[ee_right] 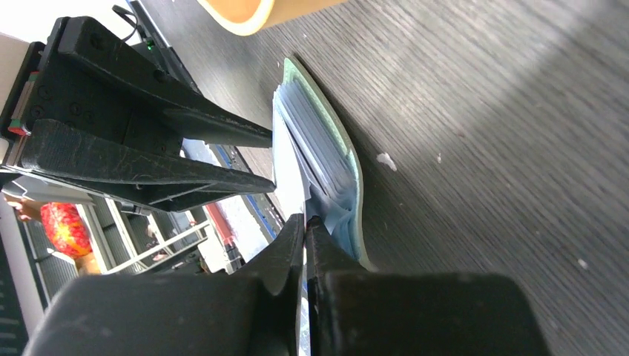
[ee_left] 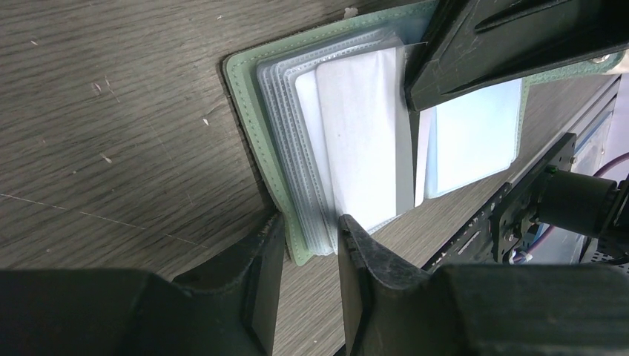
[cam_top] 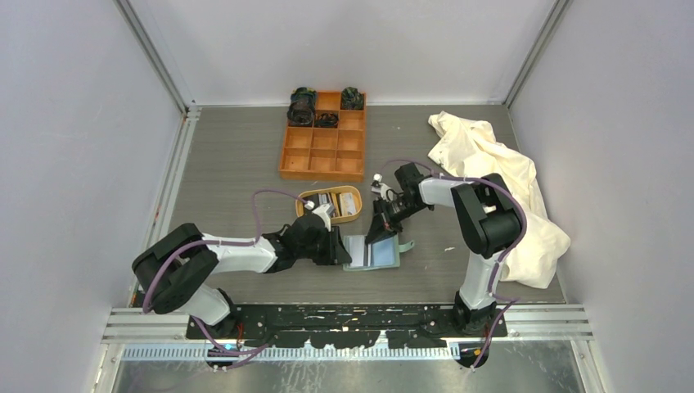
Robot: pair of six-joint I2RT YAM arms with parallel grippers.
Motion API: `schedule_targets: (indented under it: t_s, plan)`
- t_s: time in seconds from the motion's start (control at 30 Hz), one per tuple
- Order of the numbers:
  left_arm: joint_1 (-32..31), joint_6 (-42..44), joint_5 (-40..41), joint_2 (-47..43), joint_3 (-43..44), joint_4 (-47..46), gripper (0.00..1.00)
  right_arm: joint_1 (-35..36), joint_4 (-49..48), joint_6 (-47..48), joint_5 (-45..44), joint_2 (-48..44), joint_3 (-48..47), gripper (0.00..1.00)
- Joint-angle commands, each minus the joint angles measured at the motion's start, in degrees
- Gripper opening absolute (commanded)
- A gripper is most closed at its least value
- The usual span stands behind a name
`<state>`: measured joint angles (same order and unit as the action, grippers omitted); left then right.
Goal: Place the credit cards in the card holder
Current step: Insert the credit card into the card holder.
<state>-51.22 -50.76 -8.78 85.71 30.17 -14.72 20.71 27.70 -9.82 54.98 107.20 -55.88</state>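
A grey wood-grain table [cam_top: 237, 164] filled the floor of a white-walled booth [cam_top: 82, 123], with metal rails [cam_top: 344, 323] along its near edge. Far and centre stood an orange box [cam_top: 323, 160] of many compartments, dark objects [cam_top: 303, 106] in its far row. Just near of it sat an oval tan tray [cam_top: 304, 199] holding several cards [cam_top: 335, 203], their print too small to read. The holder [cam_top: 380, 255] lay open on the near centre of the table, just near of the tray, its strap tab pointing right. A crumpled cream cloth [cam_top: 491, 164] covered the right side.

The left arm lay low, stretched rightward from its base across the near table. Its gripper [ee_left: 311, 226] met the holder's left leaf at the corner, jaws closed partway with the green cover and the stack of clear sleeves caught between the fingers [ee_left: 259, 282].

The right arm rose from its base, bent at the elbow and reached left, wrist tipped down over the holder. Its gripper [ee_right: 305, 220] was pinched tight on the edge of a white card [ee_left: 363, 141], which stood on edge among the sleeves of the left leaf. To the right of that card, a pale blue card [ee_left: 475, 126] showed flat in a pocket of the holder's right leaf. The two grippers sat close together over the open holder, left of centre and right of centre.
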Motion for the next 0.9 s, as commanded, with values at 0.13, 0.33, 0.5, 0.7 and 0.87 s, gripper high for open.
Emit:
schedule_targets:
  t_s: [0.13, 0.33, 0.5, 0.7, 0.87]
  plan:
    - [-0.1, -0.1, -0.2, 1.5, 1.7, -3.5, 0.34, 1.9, 1.2, 1.4, -2.7, 1.1, -3.8, 0.12]
    - [-0.1, -0.2, -0.3, 1.2, 1.7, -4.2, 0.34, 2.1, 4.9, 3.5, -3.5, 0.8, -6.0, 0.21]
    - [-0.1, -0.3, 0.2, -0.2, 1.0, -3.6, 0.34, 2.0, 6.4, 4.5, -4.1, -0.6, -6.6, 0.28]
    - [-0.1, 0.0, 0.9, -5.5, 1.0, -1.4, 0.33, 2.0, 7.9, 5.2, -4.5, -0.7, -7.3, 0.31]
    - [-3.3, 1.4, 6.6, -11.4, 3.9, 4.0, 0.30, 2.1, 7.7, 4.9, -4.3, -0.4, -7.3, 0.31]
